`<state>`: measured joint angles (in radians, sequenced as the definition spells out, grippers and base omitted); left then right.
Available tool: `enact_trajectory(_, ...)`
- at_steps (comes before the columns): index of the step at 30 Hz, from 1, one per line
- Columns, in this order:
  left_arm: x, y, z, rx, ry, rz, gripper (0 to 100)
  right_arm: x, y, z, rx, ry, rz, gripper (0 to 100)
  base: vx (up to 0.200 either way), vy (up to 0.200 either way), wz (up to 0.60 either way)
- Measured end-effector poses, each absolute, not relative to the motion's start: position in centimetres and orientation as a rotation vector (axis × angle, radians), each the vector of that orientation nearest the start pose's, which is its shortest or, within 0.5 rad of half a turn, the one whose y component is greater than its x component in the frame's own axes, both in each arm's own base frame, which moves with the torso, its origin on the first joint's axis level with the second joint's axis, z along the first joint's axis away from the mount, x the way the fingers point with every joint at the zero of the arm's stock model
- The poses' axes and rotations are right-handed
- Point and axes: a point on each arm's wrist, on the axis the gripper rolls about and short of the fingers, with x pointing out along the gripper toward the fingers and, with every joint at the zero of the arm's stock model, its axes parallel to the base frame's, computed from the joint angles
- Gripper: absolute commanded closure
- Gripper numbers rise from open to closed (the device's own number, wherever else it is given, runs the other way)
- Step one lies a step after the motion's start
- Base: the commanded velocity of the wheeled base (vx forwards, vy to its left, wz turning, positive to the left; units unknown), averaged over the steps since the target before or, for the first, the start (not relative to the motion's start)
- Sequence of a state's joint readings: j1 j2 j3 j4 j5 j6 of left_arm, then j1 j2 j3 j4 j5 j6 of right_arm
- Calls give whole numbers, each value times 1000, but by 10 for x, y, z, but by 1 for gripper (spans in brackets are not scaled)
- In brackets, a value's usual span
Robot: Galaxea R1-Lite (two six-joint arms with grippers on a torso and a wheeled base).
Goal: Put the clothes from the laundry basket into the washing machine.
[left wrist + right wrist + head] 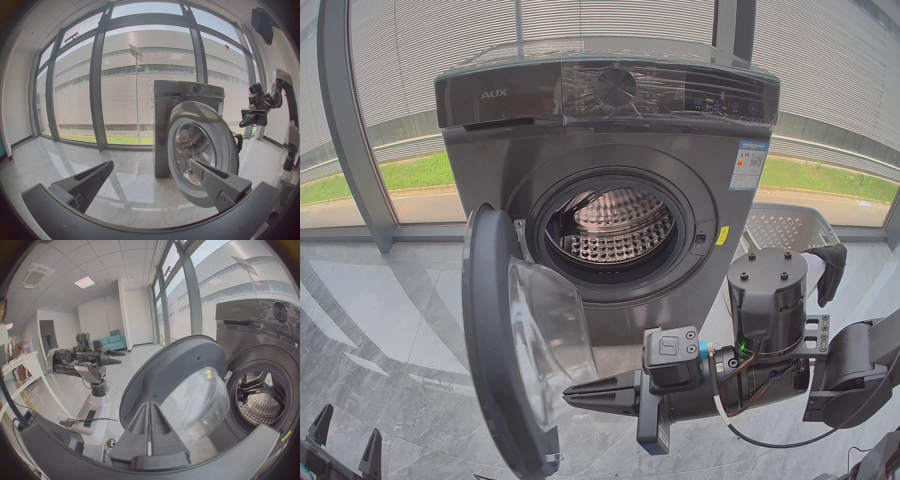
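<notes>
Right gripper [570, 395], pinched shut on nothing at lower centre, points frame-left at the open door [487, 337], away from the laundry basket [784, 228] and its dark garment [831, 269] at mid-right (this arm is nearer; left gripper [350, 424], spread wide, sits lower left).

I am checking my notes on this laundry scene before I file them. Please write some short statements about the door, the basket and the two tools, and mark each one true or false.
1. The washing machine door stands open. True.
2. The right tool holds a garment. False: it is shut and empty.
3. The left tool is open. True.
4. The laundry basket stands to the left of the washing machine. False: in the head view it stands to its right.
5. A black garment hangs over the basket's rim. True.
</notes>
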<state>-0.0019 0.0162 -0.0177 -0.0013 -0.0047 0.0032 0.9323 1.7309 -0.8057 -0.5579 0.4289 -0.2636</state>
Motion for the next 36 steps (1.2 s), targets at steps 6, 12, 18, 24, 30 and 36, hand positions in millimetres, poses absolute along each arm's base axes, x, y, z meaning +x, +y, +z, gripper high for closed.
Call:
enact_trajectory(6,-23,0,81,3,-3,-6,0,172,249,173,-313,181,1386,100,0,0,0)
enact_trajectory(12,-23,0,81,2,-3,-7,0,177,235,185,-300,145,1341,100,0,0,0)
enact_trajectory(18,-23,0,81,2,-3,-7,0,189,201,208,-273,76,1209,100,0,0,0)
enact_trajectory(24,-23,0,81,2,-3,-7,0,187,146,233,-250,-6,1035,100,0,0,0)
enact_trajectory(30,-23,0,81,1,-3,-6,0,165,94,244,-242,-71,873,100,0,0,0)
enact_trajectory(36,-23,0,81,2,-3,-6,0,129,54,237,-235,-110,731,100,0,0,0)
